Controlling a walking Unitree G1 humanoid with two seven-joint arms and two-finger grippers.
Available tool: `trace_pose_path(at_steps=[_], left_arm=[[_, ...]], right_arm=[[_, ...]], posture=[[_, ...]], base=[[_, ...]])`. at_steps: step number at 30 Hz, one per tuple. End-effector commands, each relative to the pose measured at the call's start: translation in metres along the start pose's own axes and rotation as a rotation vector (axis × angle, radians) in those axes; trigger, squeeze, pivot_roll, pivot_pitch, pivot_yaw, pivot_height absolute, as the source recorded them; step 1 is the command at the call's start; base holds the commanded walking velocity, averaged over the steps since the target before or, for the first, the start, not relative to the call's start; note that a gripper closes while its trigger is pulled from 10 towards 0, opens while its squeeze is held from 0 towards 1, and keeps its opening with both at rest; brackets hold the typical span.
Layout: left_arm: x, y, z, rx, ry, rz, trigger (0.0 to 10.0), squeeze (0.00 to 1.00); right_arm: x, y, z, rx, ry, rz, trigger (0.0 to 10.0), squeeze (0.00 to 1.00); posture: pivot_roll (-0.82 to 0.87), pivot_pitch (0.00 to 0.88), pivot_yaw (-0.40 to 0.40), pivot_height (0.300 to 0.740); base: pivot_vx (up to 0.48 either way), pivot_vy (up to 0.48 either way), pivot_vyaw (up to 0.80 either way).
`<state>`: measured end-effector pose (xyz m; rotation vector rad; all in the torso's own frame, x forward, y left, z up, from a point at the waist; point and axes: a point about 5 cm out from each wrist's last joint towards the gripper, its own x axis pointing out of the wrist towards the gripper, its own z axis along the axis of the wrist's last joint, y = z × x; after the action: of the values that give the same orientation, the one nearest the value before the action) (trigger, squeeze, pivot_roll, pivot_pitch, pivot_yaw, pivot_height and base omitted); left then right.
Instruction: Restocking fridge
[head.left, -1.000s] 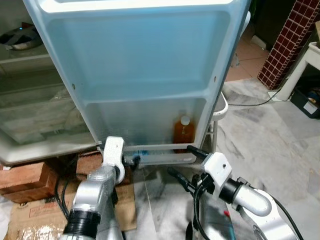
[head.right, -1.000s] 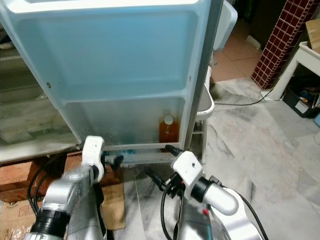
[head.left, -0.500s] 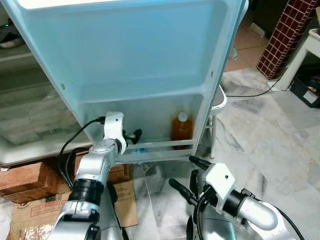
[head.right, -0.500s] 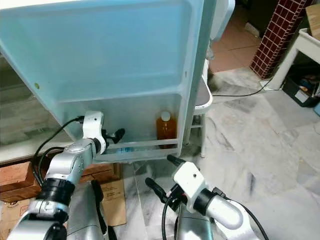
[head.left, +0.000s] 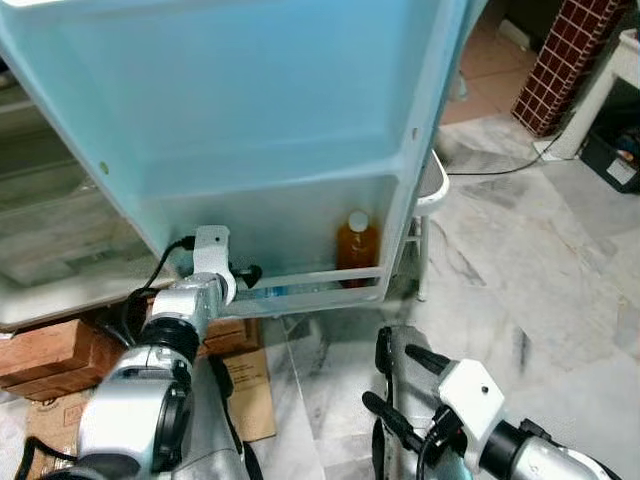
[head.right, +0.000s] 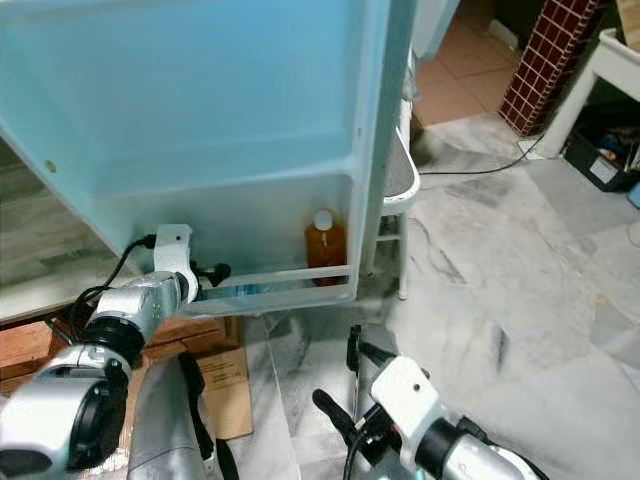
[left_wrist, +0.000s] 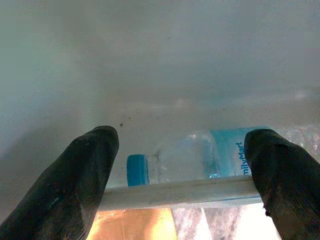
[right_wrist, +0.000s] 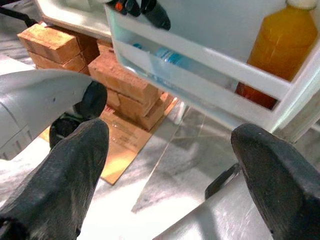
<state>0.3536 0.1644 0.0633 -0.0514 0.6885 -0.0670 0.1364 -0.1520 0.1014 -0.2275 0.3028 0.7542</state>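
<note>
now – door shelf (head.left: 330, 290): water bottle (left_wrist: 200, 160) lying, juice bottle (head.left: 357, 250) upright | left end effector (left_wrist: 182, 165) spread – right end effector (right_wrist: 170, 165) spread

light: even daylight | wrist views: soft, hazy | glare: mild

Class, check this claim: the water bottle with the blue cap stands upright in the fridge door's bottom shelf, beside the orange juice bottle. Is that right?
Not quite. The water bottle lies on its side behind the shelf rail, as the left wrist view shows. The orange juice bottle does stand upright.
</note>
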Motion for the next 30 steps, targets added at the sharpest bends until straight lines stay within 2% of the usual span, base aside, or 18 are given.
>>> trace_pose_path(at_steps=[1,4,6,10,14,18,22,26,27,30], left_arm=[[-0.001,0.007,0.003,0.007,0.000,0.021,10.0,0.00],[-0.002,0.013,0.020,0.039,-0.030,0.060,10.0,0.00],[-0.002,0.015,0.022,0.032,-0.017,0.056,10.0,0.00],[-0.003,0.018,0.020,0.077,0.004,0.057,10.0,0.00],[-0.002,0.020,0.006,0.145,0.075,0.038,10.0,0.00],[0.000,0.014,-0.014,0.236,0.173,-0.035,10.0,0.00],[0.001,0.007,-0.024,0.277,0.227,-0.094,10.0,0.00],[0.001,0.000,-0.028,0.310,0.250,-0.138,10.0,0.00],[0.002,-0.008,-0.028,0.298,0.249,-0.167,10.0,0.00],[0.003,-0.016,-0.023,0.290,0.218,-0.181,10.0,0.00]], right_arm=[[-0.001,0.006,0.007,-0.008,-0.023,0.015,10.0,0.00],[-0.003,0.010,0.006,0.015,-0.014,0.005,10.0,0.00],[-0.004,0.011,0.006,0.015,-0.008,0.001,10.0,0.00],[-0.006,0.012,0.006,0.016,-0.002,-0.003,10.0,0.00],[-0.007,0.014,0.006,0.020,0.006,-0.010,10.0,0.00],[-0.008,0.015,0.006,0.019,0.013,-0.018,10.0,0.00],[-0.009,0.016,0.007,0.022,0.014,-0.024,10.0,0.00],[-0.009,0.017,0.007,0.021,0.014,-0.028,10.0,0.00],[-0.008,0.017,0.007,0.021,0.014,-0.030,10.0,0.00],[-0.007,0.016,0.007,0.020,0.014,-0.030,10.0,0.00]], posture=[[-0.26,0.194,0.064,0.493],[-0.27,0.207,0.068,0.493],[-0.27,0.212,0.071,0.493],[-0.27,0.217,0.070,0.493],[-0.29,0.227,0.072,0.493],[-0.30,0.231,0.073,0.493],[-0.30,0.232,0.073,0.493],[-0.30,0.232,0.073,0.493],[-0.30,0.233,0.073,0.493],[-0.30,0.232,0.069,0.493]], base=[[0.000,0.000,0.00],[0.000,0.000,0.00],[0.000,0.000,0.00],[0.000,0.000,0.00],[0.000,0.000,0.00],[0.000,0.000,0.00],[0.000,0.000,0.00],[0.000,0.000,0.00],[0.000,0.000,0.00],[0.000,0.000,0.00]])
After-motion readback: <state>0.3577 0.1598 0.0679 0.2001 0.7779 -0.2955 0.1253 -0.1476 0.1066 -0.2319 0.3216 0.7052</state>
